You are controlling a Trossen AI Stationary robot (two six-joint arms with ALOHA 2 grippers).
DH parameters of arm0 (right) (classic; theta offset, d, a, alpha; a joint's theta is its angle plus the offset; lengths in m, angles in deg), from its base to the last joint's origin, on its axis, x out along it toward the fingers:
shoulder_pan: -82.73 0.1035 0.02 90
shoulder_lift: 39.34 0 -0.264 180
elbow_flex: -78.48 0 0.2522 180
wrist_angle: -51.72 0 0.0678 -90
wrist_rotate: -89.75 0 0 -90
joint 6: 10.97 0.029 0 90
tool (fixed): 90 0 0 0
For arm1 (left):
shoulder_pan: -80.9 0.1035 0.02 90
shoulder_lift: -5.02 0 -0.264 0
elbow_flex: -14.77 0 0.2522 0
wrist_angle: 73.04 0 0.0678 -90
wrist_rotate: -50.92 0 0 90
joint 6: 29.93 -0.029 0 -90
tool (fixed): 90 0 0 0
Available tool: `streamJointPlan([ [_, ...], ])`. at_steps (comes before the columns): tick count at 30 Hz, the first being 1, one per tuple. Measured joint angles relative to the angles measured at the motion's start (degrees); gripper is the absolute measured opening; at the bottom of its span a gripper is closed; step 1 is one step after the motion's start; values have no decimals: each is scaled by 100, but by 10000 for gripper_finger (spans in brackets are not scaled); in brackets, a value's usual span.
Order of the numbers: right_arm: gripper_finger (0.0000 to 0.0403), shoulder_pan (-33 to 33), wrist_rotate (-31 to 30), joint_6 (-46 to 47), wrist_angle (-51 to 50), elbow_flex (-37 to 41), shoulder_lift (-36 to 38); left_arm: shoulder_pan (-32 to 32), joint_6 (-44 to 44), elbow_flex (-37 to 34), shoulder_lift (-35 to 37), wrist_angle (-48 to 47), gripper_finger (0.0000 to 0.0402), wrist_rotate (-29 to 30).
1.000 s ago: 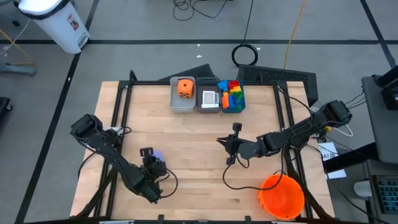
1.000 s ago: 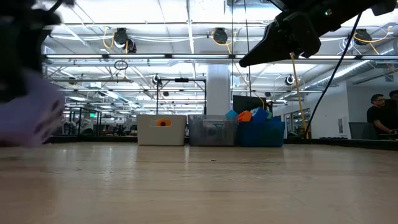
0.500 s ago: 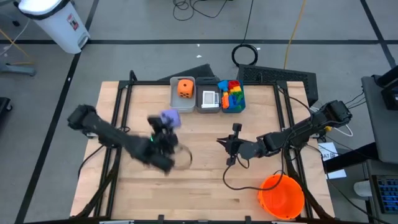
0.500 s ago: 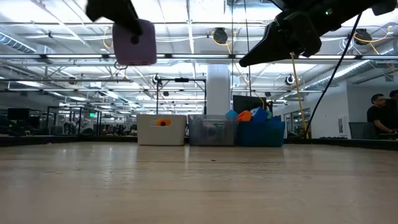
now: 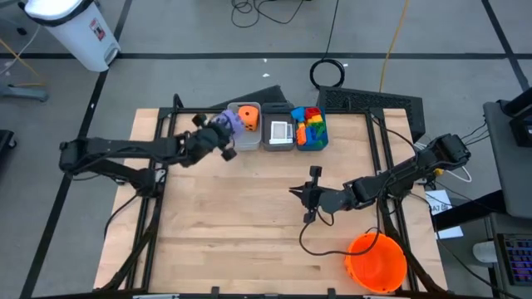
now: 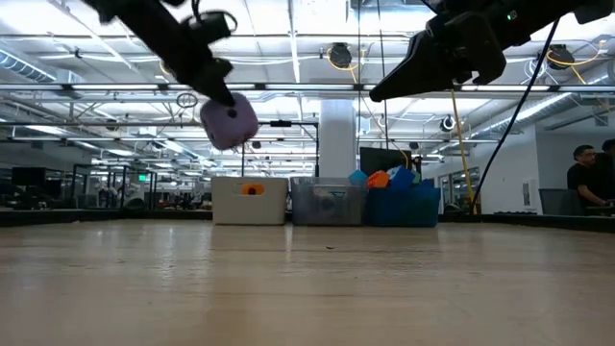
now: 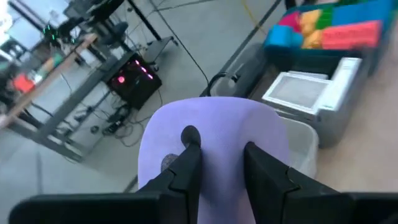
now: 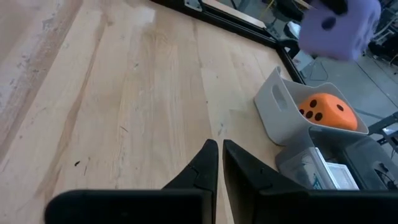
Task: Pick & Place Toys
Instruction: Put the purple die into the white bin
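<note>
In the high view, the left tool (image 5: 220,133) sits in the upper middle of the frame, clamped on the purple die (image 5: 226,126), which hangs at the near-left corner of the grey bin (image 5: 233,138). An orange die (image 5: 248,117) lies inside that bin. To its right stands a middle bin (image 5: 278,143) with white picture cards (image 5: 279,130), and right again a blue bin (image 5: 313,144) piled with coloured plastic blocks (image 5: 309,124). The right tool (image 5: 315,171) hovers over the bare wooden counter (image 5: 249,232) right of centre, its fingers together and holding nothing. An orange bucket (image 5: 376,261) stands at the lower right of the frame. In the low view, the purple die (image 6: 229,125) hangs in the upper left, well above the counter (image 6: 307,288), gripped from above by the left tool (image 6: 219,96); the three bins line up at mid frame behind it, the white-looking one (image 6: 250,202) showing a spot of orange. The right arm's dark body crosses the upper right of this frame. In the left wrist view, the two dark fingers (image 7: 186,168) press against the purple die (image 7: 214,140), which fills the centre; beyond it the card bin (image 7: 311,93) and the coloured blocks (image 7: 329,28) show at the upper right. In the right wrist view, the right tool (image 8: 220,155) has its fingers almost touching at the lower middle, over bare wood; the orange die (image 8: 326,112) rests in its grey bin (image 8: 277,109) at the right, and the purple die (image 8: 339,28) hangs above it at the upper right corner.
</note>
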Motion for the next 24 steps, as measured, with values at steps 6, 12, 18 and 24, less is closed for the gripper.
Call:
streamJointPlan([
  [6,18,0,-4,-28,26,0,0,843,68,-398,-416,976,100,-857],
  [12,18,-15,-7,-83,24,0,0,1147,11,-392,-1053,1363,100,-1126],
  [18,18,-11,-7,-78,24,0,0,1216,-132,-374,-1545,1868,100,-1274],
  [24,18,-13,-11,-83,24,0,0,1193,-179,-368,-1675,1932,100,-1306],
])
